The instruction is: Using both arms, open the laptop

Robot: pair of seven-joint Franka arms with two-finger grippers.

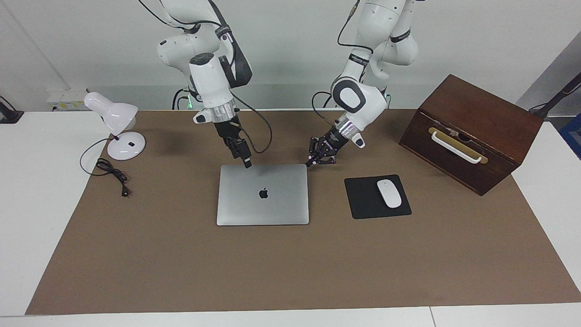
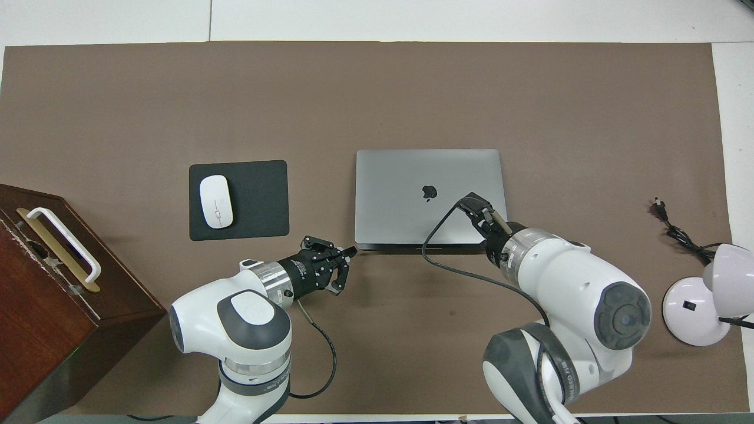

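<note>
The table (image 1: 290, 272) carries a wooden box (image 1: 472, 131) toward the left arm's end, well apart from the laptop (image 1: 263, 195); the laptop lies shut and flat (logo up) mid-table; a mouse pad (image 1: 363, 202) with a white mouse (image 1: 389, 193) sits beside the laptop; the right claw (image 1: 247, 164) hovers over the laptop's right-hand part, grip state I cannot tell; the left claw (image 1: 313, 161), clenched on nothing, touches the laptop's robot-side corner.
</note>
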